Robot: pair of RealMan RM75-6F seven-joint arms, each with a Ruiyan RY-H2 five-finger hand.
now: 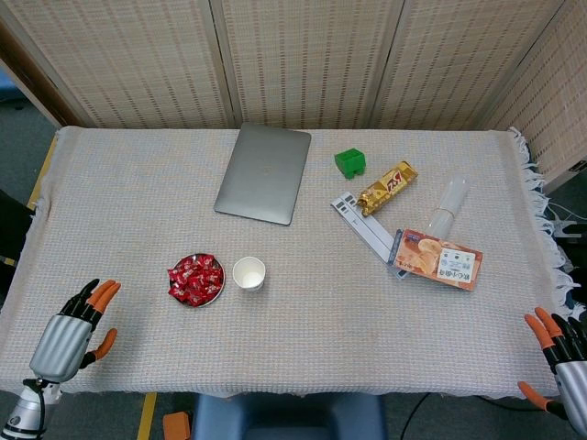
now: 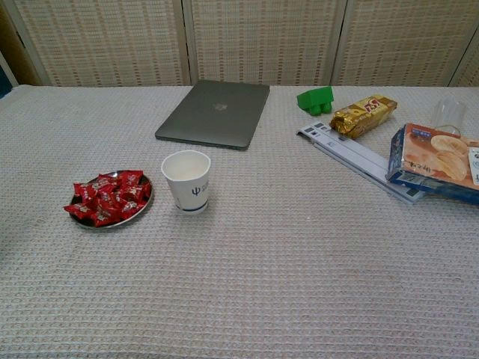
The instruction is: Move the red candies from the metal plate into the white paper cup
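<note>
Several red wrapped candies [image 1: 194,278] [image 2: 109,197] are heaped on a small round metal plate [image 1: 218,287] [image 2: 147,200] at the table's front left. Just right of the plate stands the white paper cup [image 1: 249,273] [image 2: 187,180], upright and with nothing showing inside. My left hand [image 1: 75,328] hovers over the front left corner of the table, fingers spread, holding nothing, well left of the plate. My right hand [image 1: 562,356] shows at the front right corner, fingers apart and empty. Neither hand appears in the chest view.
A closed grey laptop [image 1: 264,171] lies at the back centre. A green block [image 1: 349,162], a gold snack bar [image 1: 386,187], a white strip [image 1: 363,225], a clear cup [image 1: 448,204] and a snack box [image 1: 438,258] lie at the right. A knitted cloth [image 1: 321,330] covers the table.
</note>
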